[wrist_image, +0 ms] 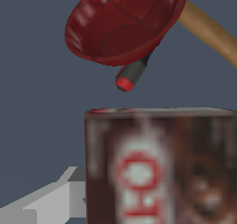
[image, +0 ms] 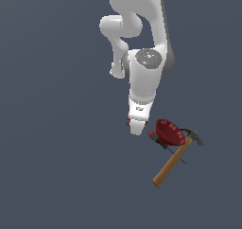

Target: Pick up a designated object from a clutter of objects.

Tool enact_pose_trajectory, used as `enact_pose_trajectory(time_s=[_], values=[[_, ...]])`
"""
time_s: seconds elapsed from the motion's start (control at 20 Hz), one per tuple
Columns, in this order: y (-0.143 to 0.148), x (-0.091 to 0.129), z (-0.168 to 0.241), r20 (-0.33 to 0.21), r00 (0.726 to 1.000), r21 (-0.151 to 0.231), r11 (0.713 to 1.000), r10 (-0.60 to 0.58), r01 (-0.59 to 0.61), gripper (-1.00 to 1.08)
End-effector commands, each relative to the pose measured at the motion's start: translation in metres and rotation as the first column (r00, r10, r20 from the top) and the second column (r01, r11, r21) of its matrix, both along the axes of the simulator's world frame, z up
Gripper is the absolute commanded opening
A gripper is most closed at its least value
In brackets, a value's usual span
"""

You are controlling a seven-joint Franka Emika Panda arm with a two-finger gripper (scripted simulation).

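Note:
The designated object [wrist_image: 157, 172], a small box printed red, dark brown and white, fills the lower part of the wrist view, blurred because it is so close. In the exterior view only a red sliver of it [image: 127, 121] shows beside the hand. My gripper [image: 136, 131] is down at the box. One grey finger [wrist_image: 51, 200] lies against the box's side; the other finger is hidden behind the box. The rest of the clutter is a red bowl [image: 169, 132], a wooden-handled hammer [image: 174, 161] and a red-ended, black-handled screwdriver [image: 156, 139].
The bowl [wrist_image: 122, 24] sits tilted just beyond the box, resting over the screwdriver's handle end [wrist_image: 129, 77] and the hammer handle [wrist_image: 210, 31]. All of them lie to the exterior view's right of my hand. The floor is plain dark grey.

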State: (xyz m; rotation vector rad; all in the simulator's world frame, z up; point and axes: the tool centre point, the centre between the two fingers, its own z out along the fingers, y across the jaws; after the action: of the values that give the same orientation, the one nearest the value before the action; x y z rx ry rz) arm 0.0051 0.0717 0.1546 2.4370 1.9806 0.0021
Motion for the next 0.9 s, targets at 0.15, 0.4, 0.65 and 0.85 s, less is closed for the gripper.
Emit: enact_pose_trajectory(time_s=[0.15, 0.4, 0.65, 0.85], values=[[0.024, 0.013, 0.054, -0.001, 1.000, 0.001, 1.000, 0.000, 0.000, -1.00], [0.045, 0.025, 0.101, -0.001, 1.000, 0.001, 1.000, 0.000, 0.000, -1.00], [0.065, 0.039, 0.147, -0.002, 1.000, 0.001, 1.000, -0.001, 0.001, -1.00], [0.078, 0.048, 0.178, -0.002, 1.000, 0.001, 1.000, -0.001, 0.001, -1.00]])
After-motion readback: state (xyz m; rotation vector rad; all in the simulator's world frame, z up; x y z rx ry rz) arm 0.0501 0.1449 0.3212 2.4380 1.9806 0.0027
